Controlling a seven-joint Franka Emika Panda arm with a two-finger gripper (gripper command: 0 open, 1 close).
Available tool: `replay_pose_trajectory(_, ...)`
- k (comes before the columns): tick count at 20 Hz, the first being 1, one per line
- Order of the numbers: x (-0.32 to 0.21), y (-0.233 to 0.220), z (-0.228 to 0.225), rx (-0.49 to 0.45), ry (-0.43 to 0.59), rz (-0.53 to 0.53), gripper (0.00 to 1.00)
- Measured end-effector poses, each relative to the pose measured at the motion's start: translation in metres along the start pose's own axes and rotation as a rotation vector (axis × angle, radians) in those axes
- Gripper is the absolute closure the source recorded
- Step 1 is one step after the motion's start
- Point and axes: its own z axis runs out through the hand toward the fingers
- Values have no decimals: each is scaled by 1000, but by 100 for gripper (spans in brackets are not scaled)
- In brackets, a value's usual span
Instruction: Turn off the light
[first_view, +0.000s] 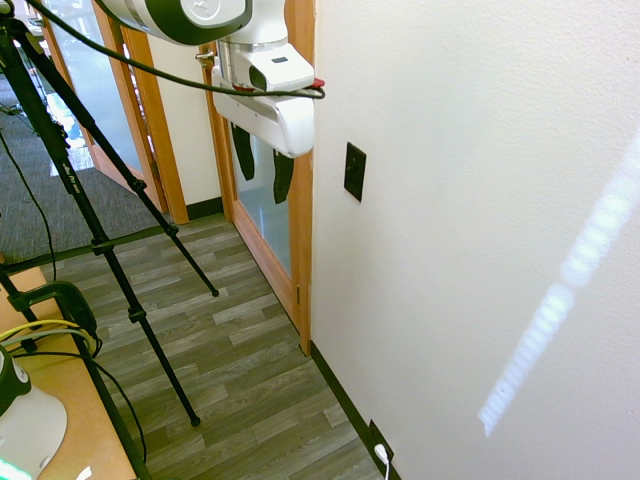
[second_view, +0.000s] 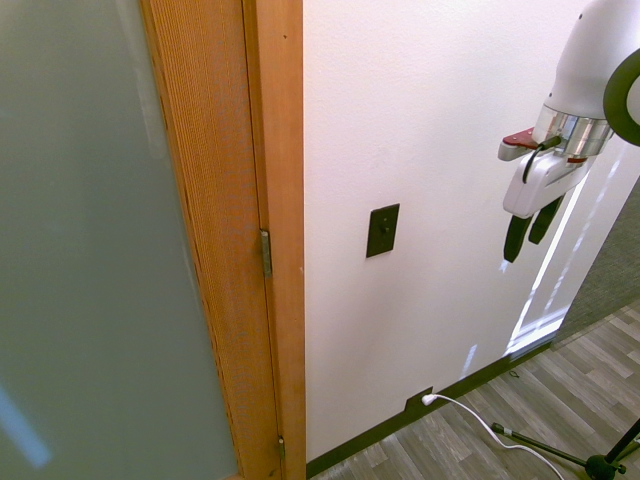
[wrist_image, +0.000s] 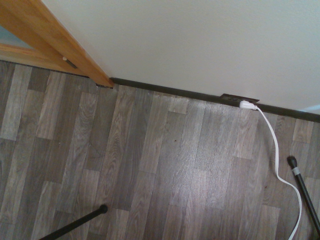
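while the gripper hangs open, the switch sits apart.

A plain white wall fills most of the first exterior view, with a pale streak of light slanting across it from 2 o'clock down to 5 o'clock. A dark baseboard runs along its foot, and a black outlet plate with a white plug sits low on it. The floor is grey wood-look plank. At 9 o'clock of the wall stands a wooden door frame with frosted glass.
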Motion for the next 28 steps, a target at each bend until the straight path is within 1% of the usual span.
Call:
replay_pose_trajectory(3,-1,-3,2,1,5,7,0)
replay_pose_trajectory(7,-3,-42,18,63,68,79,0)
replay_pose_trajectory(11,22,-81,45,164,182,170,0)
replay_pose_trajectory(14,39,-104,57,232,247,197,0)
replay_pose_trajectory(18,51,-120,61,261,330,222,0)
replay_pose_trajectory(19,52,-124,60,266,353,229,100)
replay_pose_trajectory(24,44,-146,62,255,433,250,100)
replay_pose_trajectory(28,46,-156,74,259,451,249,100)
